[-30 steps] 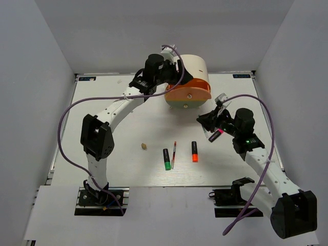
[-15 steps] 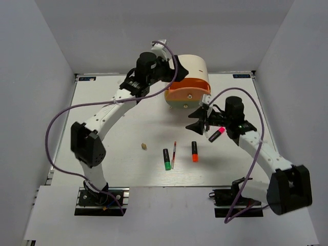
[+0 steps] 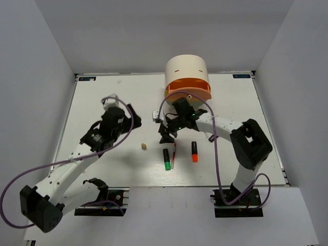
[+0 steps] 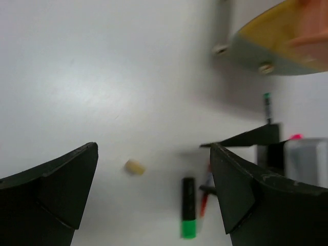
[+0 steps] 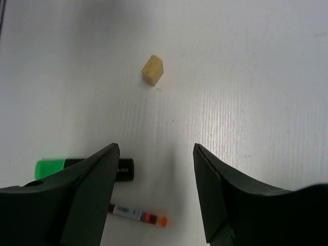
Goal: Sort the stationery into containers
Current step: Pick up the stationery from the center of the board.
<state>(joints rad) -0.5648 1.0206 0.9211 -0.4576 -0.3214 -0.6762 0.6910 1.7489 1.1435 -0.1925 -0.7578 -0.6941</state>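
The cream desk unit [image 3: 186,69] stands at the back, its orange drawer [image 3: 188,88] facing forward; it also shows in the left wrist view [image 4: 279,38]. A beige eraser [image 3: 144,146] [image 4: 135,166] [image 5: 152,70], a green-ended highlighter [image 3: 166,159] [image 4: 188,207] [image 5: 82,168], a thin red pen [image 3: 173,154] [image 5: 137,215] and an orange-ended highlighter [image 3: 195,151] lie on the table. A thin dark pen [image 4: 267,105] lies below the unit. My right gripper [image 3: 166,136] [image 5: 156,148] is open and empty above the red pen's far end. My left gripper [image 3: 128,117] [image 4: 154,148] is open and empty, left of the eraser.
The white table [image 3: 113,92] is boxed in by grey walls on three sides. The right arm [image 3: 220,125] stretches across in front of the desk unit and hides the table below it. A purple cable [image 3: 169,102] loops over it.
My left arm has swung away from the desk unit, down to the table's left middle. My right gripper has moved left from the pink highlighter to above the pens.
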